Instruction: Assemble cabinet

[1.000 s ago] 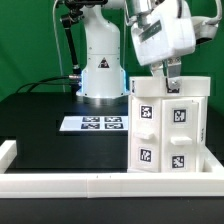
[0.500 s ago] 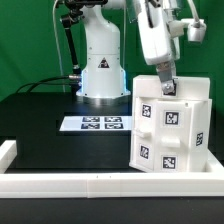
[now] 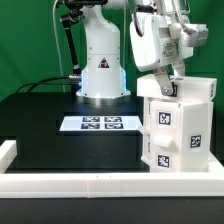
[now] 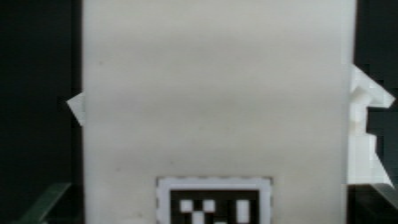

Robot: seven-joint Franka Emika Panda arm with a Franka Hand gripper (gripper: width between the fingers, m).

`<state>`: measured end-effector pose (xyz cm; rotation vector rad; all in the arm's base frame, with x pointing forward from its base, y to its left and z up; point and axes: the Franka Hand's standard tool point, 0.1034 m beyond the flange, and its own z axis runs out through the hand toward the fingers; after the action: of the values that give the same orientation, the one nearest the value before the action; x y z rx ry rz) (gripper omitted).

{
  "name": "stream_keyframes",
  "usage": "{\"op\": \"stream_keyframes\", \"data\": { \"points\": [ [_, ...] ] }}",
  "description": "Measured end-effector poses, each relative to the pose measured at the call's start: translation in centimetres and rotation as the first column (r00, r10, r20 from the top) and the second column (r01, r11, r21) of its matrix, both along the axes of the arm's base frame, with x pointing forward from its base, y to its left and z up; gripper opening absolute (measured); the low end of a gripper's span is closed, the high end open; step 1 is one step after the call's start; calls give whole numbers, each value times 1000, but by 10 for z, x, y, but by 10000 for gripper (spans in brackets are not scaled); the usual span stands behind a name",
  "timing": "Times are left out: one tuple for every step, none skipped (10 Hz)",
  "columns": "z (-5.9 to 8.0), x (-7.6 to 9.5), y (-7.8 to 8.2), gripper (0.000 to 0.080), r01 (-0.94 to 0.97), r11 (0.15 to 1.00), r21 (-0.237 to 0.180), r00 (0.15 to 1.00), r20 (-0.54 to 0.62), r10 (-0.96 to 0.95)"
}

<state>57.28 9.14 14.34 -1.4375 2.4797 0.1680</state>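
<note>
The cabinet (image 3: 181, 128) is a tall white box with several black-and-white tags on its faces. It stands at the exterior view's right, one corner turned toward the camera. My gripper (image 3: 168, 86) comes down on its top edge and is shut on the top wall. In the wrist view a white face of the cabinet (image 4: 214, 100) fills the picture, with one tag (image 4: 215, 205) on it. My fingertips show at its bottom corners.
The marker board (image 3: 100, 124) lies flat on the black table in front of the arm's white base (image 3: 103, 70). A long white rail (image 3: 90, 184) frames the table's front edge, with a raised end at the exterior view's left (image 3: 7, 152).
The cabinet has turned about its upright axis and shifted toward the exterior view's right. My gripper and wrist have turned with it, still on its top.
</note>
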Motion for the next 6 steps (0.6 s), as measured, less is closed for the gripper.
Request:
{"op": "stream_keyframes", "data": {
  "points": [
    [4,1,0,728,-11,1000,8,1000,13,11],
    [12,3,1,778,-9,1000,22,1000,28,9],
    [18,5,1,793,-3,999,33,999,40,2],
    [22,6,2,793,-8,999,35,999,48,7],
    [19,5,2,798,-13,999,34,999,44,11],
    [18,5,2,798,-28,999,30,999,47,27]
  ]
}}
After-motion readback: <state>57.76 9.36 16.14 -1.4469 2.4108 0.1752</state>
